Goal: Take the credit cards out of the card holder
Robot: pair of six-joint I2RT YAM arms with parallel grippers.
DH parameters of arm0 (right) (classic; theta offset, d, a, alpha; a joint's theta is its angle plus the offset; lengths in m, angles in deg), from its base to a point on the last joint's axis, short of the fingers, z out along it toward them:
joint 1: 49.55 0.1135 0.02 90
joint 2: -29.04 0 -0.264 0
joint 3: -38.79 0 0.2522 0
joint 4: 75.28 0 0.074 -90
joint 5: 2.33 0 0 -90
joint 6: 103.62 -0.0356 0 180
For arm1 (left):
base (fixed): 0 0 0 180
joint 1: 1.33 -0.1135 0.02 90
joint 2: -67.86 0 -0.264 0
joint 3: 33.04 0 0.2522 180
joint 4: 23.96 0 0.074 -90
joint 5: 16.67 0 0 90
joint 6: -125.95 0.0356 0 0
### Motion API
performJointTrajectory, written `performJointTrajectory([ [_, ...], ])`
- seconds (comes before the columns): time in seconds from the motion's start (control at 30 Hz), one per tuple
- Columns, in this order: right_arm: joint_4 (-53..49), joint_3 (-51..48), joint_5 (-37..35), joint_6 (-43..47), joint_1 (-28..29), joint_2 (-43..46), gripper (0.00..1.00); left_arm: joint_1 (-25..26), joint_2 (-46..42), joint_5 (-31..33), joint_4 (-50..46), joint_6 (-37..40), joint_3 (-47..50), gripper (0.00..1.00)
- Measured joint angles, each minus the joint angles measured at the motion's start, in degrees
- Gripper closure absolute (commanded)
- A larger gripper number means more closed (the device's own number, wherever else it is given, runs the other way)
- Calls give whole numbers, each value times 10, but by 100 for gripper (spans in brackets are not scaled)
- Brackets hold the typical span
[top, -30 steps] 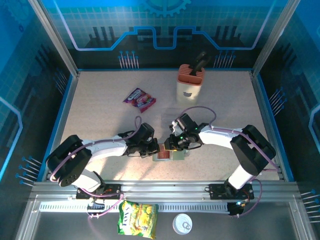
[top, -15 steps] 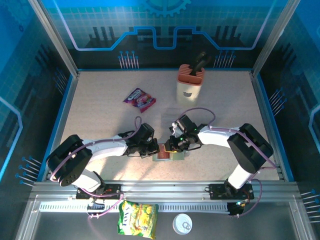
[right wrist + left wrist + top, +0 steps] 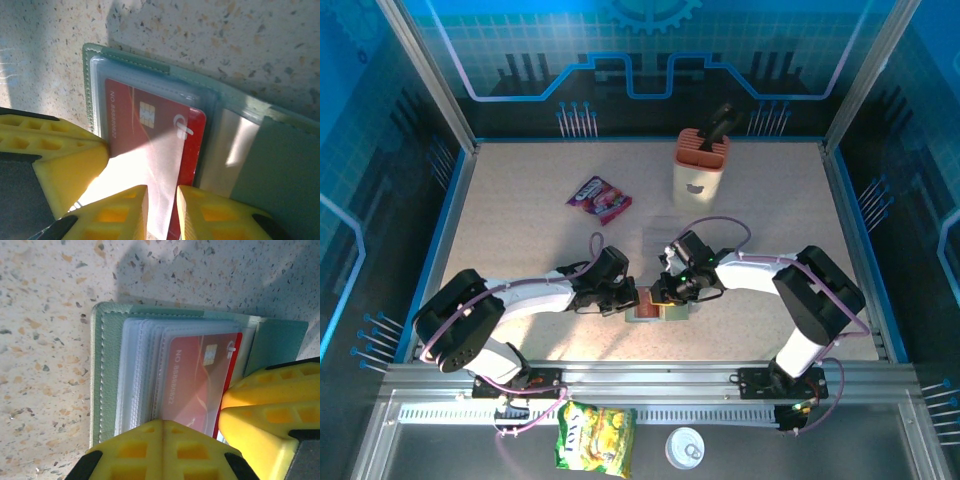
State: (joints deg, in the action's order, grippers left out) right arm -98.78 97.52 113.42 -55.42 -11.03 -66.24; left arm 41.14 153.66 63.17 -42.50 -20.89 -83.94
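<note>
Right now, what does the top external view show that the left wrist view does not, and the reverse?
Top external adds the beige knife block, the purple-red snack packet and the yellow-green bag. Left wrist adds the stacked clear sleeves and the chip and printed number on the red card. Both share the open card holder with the red card.

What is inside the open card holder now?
A red credit card sits in the card holder, in a clear sleeve. Cards in the sleeves beneath it, if any, are covered.
</note>
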Motion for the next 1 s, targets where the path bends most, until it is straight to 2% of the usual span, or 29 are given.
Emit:
performJointTrajectory([
  [0.53,-36,0,-16,7,-3,30,76,0,0,1,1,0,0,100],
  [0.87,-37,-7,-11,6,-17,80,71,0,-10,-7,-14,11,-40,100],
  [1.0,-33,-24,-1,2,-32,91,64,2,3,-11,-14,17,-55,100],
])
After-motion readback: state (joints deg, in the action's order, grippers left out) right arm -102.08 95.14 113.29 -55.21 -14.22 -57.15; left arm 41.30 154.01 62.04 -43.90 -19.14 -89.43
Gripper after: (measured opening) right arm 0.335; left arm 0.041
